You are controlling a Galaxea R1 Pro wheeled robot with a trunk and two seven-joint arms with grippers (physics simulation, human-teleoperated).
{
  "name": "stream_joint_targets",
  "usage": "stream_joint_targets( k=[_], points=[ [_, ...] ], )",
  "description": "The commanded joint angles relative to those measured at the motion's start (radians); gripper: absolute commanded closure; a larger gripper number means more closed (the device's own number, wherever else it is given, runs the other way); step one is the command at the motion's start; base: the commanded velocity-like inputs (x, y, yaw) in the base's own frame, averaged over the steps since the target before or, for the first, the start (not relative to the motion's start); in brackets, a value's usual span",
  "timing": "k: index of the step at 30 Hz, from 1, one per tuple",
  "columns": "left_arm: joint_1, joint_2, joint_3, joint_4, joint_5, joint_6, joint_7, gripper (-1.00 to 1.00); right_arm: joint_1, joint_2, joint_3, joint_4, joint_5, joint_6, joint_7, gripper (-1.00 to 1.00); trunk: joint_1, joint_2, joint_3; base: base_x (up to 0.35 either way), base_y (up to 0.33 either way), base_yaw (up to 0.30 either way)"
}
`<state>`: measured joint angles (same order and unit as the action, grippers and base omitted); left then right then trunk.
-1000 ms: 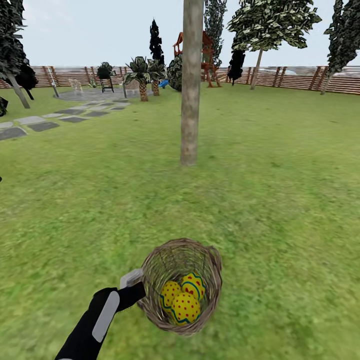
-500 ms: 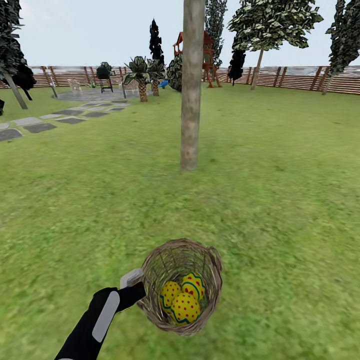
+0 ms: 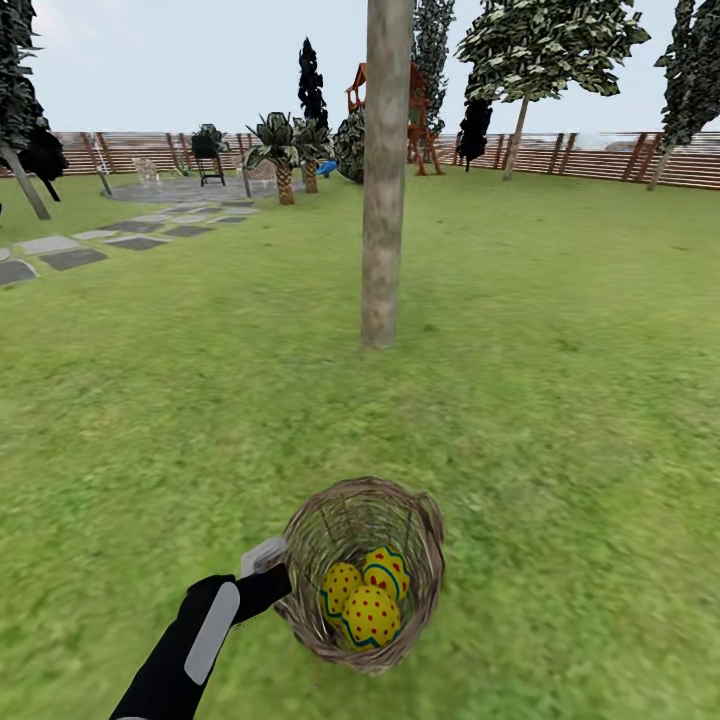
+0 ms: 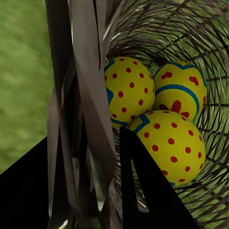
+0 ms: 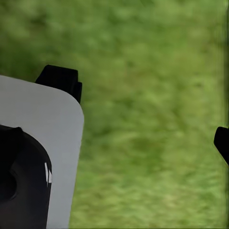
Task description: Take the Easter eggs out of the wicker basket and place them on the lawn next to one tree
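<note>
Wicker, brown and open-woven, the round basket (image 3: 362, 570) is clamped at its rim by the left claw (image 3: 268, 566) above the green lawn (image 3: 560, 400). Three smooth yellow dotted eggs (image 4: 157, 119) inside may roll; grip each around its middle. Right claw (image 5: 143, 109): apart.

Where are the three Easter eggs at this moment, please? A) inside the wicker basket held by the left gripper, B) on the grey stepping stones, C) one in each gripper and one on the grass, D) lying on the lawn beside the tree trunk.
A: all three Easter eggs sit together inside the wicker basket, whose rim the left gripper grips.
</note>
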<state>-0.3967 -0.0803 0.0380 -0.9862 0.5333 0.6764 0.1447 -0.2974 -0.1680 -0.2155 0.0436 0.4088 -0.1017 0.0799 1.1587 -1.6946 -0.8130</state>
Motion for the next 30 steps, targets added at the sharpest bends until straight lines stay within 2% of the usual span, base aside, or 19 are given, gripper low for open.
stream_joint_targets(
  k=[1,30],
  points=[
    [-0.001,-0.001,0.002,-0.002,0.022,0.003,0.007,1.00,-0.002,-0.001,-0.008,0.004,0.007,-0.006,0.001,-1.00,0.001,0.000,-0.001,0.339,0.000,0.000],
    [-0.001,-0.001,0.002,-0.003,0.022,0.003,0.007,1.00,-0.001,-0.001,-0.008,0.005,0.007,-0.007,0.001,-1.00,0.001,0.000,-0.001,0.339,0.000,0.000]
  ],
)
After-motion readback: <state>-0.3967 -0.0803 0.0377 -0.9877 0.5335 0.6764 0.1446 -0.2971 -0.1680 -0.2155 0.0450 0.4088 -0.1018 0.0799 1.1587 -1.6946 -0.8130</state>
